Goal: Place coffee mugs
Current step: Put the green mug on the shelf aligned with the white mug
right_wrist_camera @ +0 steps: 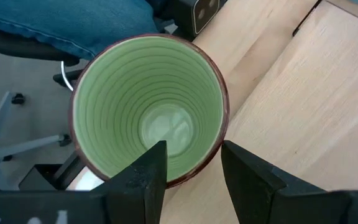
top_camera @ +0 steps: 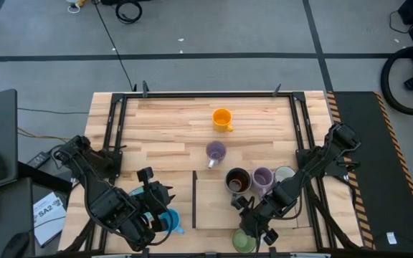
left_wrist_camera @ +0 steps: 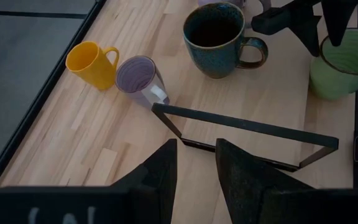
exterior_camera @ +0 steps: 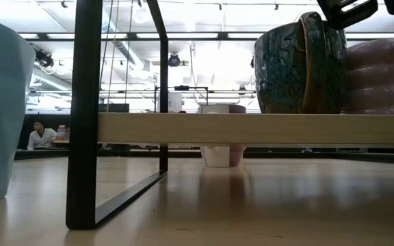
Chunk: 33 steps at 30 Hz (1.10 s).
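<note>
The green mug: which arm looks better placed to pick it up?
Probably the right. Its gripper hangs directly over the green mug, fingers straddling the rim. The left gripper sits farther off, beyond the black frame.

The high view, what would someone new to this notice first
Probably the cluster of mugs on the table's right half: a dark teal mug, a purple one and a pale one side by side. The right gripper hangs over a green mug at the near edge, one jaw inside its rim. An orange mug and another purple mug stand apart toward the far side.
</note>
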{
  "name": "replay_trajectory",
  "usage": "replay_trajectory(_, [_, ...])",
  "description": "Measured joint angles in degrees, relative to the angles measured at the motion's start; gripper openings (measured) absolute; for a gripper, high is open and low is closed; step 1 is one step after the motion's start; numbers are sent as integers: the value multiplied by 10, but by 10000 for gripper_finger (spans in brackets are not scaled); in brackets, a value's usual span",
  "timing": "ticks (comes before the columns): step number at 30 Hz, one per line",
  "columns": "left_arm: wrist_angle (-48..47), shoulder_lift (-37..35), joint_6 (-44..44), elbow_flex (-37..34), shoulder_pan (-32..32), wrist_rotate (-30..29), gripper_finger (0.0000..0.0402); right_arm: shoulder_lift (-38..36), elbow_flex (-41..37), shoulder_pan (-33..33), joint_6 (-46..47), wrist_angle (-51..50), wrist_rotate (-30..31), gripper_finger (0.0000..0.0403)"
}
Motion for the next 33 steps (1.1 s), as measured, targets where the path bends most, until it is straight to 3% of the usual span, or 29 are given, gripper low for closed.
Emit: replay_trajectory(33, [0,0,0,0,0,0,116,0,0,0,1,-6,-5,25])
